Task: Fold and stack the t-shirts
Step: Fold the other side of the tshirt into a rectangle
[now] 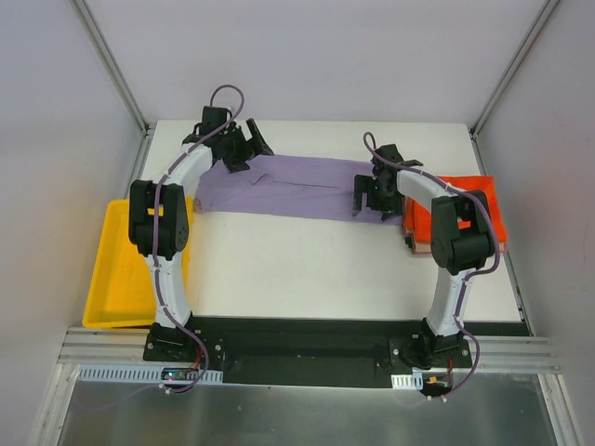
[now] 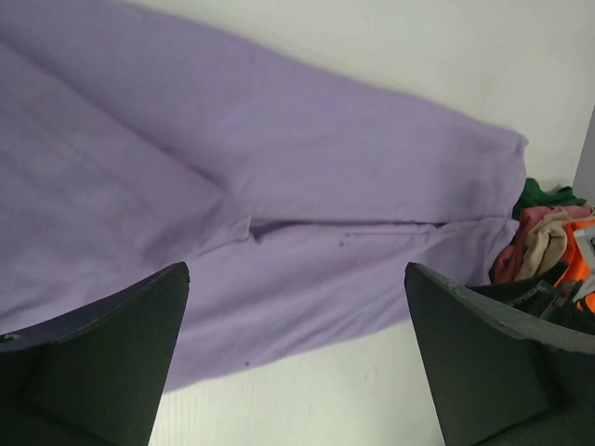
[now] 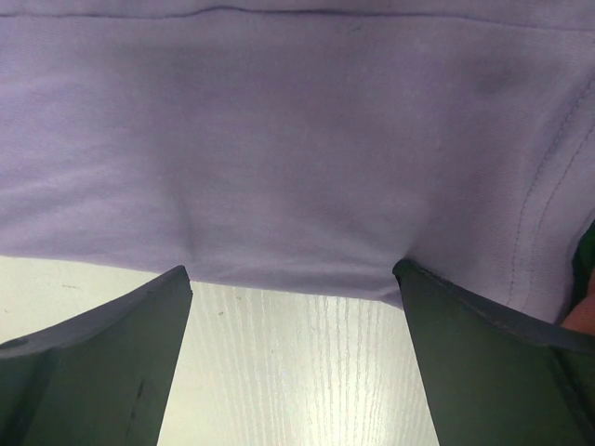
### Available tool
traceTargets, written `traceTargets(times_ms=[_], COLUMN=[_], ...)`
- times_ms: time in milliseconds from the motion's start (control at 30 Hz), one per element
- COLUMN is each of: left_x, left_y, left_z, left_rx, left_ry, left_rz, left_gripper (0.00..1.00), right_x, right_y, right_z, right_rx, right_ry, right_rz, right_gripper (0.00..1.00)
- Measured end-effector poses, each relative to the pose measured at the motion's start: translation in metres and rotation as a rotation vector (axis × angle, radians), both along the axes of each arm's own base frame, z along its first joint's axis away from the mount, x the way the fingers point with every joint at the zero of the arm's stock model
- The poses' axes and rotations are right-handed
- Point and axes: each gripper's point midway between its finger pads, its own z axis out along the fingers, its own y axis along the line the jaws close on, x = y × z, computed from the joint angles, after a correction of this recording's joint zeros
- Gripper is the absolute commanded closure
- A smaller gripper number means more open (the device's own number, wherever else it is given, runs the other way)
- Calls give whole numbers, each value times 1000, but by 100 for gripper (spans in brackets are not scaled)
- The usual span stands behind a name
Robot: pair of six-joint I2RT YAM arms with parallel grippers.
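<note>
A lilac t-shirt [image 1: 284, 186] lies folded into a long band across the back of the white table [image 1: 307, 265]. It partly fills the left wrist view [image 2: 279, 177] and the right wrist view [image 3: 297, 139]. My left gripper [image 1: 244, 149] is open over the shirt's far left end. My right gripper [image 1: 376, 199] is open at the shirt's near right edge, its right fingertip [image 3: 414, 279] touching the hem. A pile of other shirts, orange on top [image 1: 469, 200], sits at the right; it also shows in the left wrist view [image 2: 548, 237].
A yellow tray [image 1: 116, 265] hangs off the table's left edge. Bare white table lies in front of the shirt. Grey enclosure walls stand close on both sides and behind.
</note>
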Motion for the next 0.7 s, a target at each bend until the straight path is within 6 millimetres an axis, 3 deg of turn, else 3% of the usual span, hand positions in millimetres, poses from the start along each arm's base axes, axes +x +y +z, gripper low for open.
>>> traceTargets(times_ms=[100,300,533,700], left_x=[-22,-22,14,31], left_y=[6,7,6,5], left_z=[0,-31,-66,-66], left_rx=[10,12,30,34], left_ry=[26,97,118,102], left_rz=[21,47,75,85], left_gripper=[1,1,1,1], right_x=[0,-1,-3,-4], right_y=[0,-2,-4,-7], right_z=[0,-1,-1,-1], right_rx=[-2,-4,-7,-12], right_ry=[1,0,2,6], right_rz=[-1,-2,-7,-12], right_gripper=[4,4,4,4])
